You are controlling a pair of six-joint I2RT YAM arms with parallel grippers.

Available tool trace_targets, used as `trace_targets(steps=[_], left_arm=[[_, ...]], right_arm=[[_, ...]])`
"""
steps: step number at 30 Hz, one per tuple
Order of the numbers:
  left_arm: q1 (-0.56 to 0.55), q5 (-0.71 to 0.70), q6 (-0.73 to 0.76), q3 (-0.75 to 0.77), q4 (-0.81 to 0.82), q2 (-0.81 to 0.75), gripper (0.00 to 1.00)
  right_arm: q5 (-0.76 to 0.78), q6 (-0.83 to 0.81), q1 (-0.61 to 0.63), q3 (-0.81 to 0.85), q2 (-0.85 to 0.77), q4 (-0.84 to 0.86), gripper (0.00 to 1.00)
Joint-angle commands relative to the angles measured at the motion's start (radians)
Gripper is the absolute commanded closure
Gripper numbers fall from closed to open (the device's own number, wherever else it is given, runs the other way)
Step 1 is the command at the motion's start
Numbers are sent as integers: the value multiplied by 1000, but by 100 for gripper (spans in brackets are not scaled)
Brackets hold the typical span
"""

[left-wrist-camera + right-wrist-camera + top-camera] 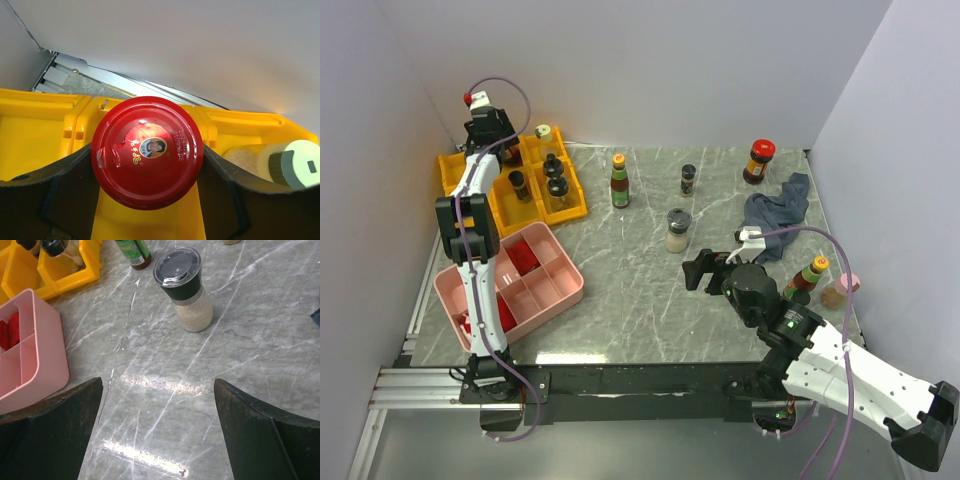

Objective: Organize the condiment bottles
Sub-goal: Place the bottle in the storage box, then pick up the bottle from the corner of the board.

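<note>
My left gripper (476, 105) is shut on a red-lidded sauce jar (147, 150), fingers (65, 185) on both sides of the lid, above the yellow bins (30, 135) at the far left. A pale shaker (280, 162) lies in the bin beside it. My right gripper (159, 430) is open and empty above bare table, short of a black-capped grinder (185, 287). On the table stand a yellow-capped green-labelled bottle (619, 180), a small black-capped spice jar (688, 179), a second red-lidded jar (758, 161), another yellow-capped bottle (810, 275) and a pink-topped shaker (840, 290).
The yellow bins (575, 205) hold black-capped jars (555, 180). A pink tray (563, 250) with red blocks sits at the front left, under the left arm. A dark blue-grey cloth (778, 212) lies at the right. White walls close in on three sides.
</note>
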Motion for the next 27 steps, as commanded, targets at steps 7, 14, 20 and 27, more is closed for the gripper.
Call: trace_targets(steps=[7, 14, 20, 27], left_arm=[[2, 7, 13, 79, 176, -66, 21], [2, 24, 13, 59, 157, -126, 10], [-2, 36, -13, 18, 95, -247, 1], [-22, 171, -112, -194, 0, -570, 0]], right_arm=[[34, -7, -5, 34, -39, 24, 0], [18, -7, -5, 25, -48, 32, 0], [2, -2, -5, 41, -71, 19, 0], [-51, 27, -5, 54, -66, -7, 0]])
